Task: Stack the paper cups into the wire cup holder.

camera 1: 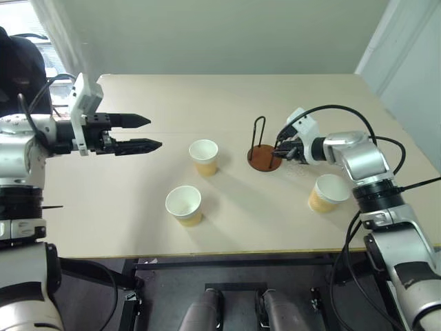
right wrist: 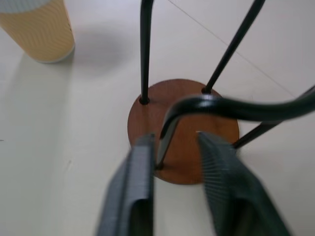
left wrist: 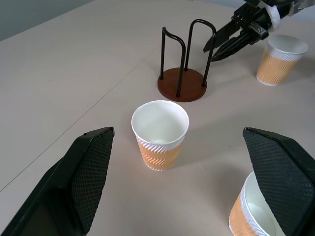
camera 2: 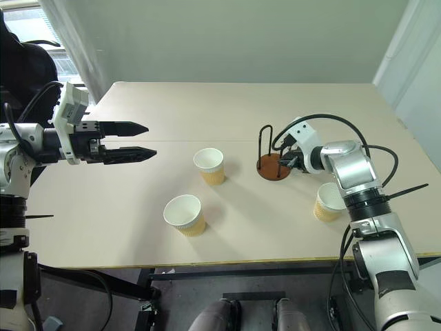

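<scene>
Starting at the left: left gripper (camera 1: 140,133) hovering above the table (camera 1: 138,227), fingers spread wide, nothing between them, aimed toward the middle. Next along, three paper cups, all upright and all empty inside: nearest cup (camera 1: 184,205) close to the front edge, middle cup (camera 1: 204,157) a bit further back, right-hand cup (camera 1: 328,192) well apart from those two and sitting just beside the right forearm. Probably super light and thin-walled, so easy to crush or send skidding with a hard pinch; ribbed lower wall looks like the grippy spot, so best bet is a gentle hold across the upper wall or one finger inside the rim and one outside. Tapered too, so should nest fine once lined up. Between the middle cup and the right-hand one: wire cup holder (camera 1: 264,153), reddish-brown disc base with thin black loops standing up, nothing in it yet. Looks light as well, and likely to tip or slide if nudged. Right gripper (right wrist: 174,157) right at the holder, fingers narrowed around one wire upright near its top; can't quite tell whether properly clamped on it or only bracketing it. No stacking done so far.
</scene>
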Motion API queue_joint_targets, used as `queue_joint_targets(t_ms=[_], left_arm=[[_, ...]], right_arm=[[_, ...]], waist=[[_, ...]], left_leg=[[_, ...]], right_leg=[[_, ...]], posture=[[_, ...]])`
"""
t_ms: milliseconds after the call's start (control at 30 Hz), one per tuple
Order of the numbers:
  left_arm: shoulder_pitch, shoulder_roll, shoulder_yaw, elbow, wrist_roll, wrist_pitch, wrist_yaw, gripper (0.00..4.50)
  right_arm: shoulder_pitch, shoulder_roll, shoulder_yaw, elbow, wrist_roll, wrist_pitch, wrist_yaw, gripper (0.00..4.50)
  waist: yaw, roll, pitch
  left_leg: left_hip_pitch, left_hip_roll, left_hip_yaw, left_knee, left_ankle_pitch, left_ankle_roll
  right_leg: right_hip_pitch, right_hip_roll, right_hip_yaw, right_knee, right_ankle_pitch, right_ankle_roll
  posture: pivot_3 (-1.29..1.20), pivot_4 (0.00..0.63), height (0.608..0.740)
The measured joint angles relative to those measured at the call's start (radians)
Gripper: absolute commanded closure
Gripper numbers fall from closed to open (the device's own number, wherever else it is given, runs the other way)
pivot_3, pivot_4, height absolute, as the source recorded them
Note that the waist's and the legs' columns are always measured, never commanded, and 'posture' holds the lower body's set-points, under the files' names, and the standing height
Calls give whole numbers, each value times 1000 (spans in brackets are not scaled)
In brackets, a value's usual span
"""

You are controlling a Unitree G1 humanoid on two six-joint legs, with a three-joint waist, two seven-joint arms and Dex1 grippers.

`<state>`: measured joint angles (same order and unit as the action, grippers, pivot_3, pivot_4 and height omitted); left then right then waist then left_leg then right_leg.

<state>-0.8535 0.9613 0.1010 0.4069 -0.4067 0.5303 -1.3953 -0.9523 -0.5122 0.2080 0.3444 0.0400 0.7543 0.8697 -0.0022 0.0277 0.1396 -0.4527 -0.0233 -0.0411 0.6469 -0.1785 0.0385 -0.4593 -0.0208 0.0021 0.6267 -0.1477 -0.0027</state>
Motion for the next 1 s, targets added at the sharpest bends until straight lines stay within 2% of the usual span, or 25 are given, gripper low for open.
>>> queue_joint_targets(t_ms=[33, 367, 700, 867, 1000], left_arm=[[0, 0, 0, 1, 0, -1, 0, 0], [0, 0, -1, 7, 1, -6, -1, 0], [-9, 5, -10, 38, 19, -8, -44, 0], [-13, 6, -23, 42, 23, -9, -58, 0], [-13, 6, -23, 50, 24, -9, -61, 0]], right_arm=[[3, 4, 0, -1, 1, 3, -4, 4461], [4, 4, -1, 0, 12, -2, -14, 4461], [-4, -155, 8, -28, 66, -43, 263, 4461], [-5, -180, 14, -69, 86, -55, 364, 4461], [-5, -175, 15, -96, 94, -55, 387, 4461]], waist=[[0, 0, 0], [0, 0, 0], [1, 0, 0], [-1, 0, 0], [-2, 0, 0]], left_leg=[[0, 0, 0, 0, 0, 0], [0, 0, 0, 0, 0, -1], [-1, 0, 0, 0, 0, 0], [-1, 0, 0, 0, 2, 2], [-1, 0, 0, 0, 2, 3]], right_leg=[[0, 0, 0, 0, 0, 0], [0, 0, 0, 0, 0, 0], [-1, 0, 0, 0, 0, 0], [-1, 0, 0, 0, 0, -1], [-1, 0, 0, 0, 0, -1]], posture=[[0, 150, 740], [0, 150, 740], [0, 150, 740], [0, 150, 740], [0, 150, 740]])
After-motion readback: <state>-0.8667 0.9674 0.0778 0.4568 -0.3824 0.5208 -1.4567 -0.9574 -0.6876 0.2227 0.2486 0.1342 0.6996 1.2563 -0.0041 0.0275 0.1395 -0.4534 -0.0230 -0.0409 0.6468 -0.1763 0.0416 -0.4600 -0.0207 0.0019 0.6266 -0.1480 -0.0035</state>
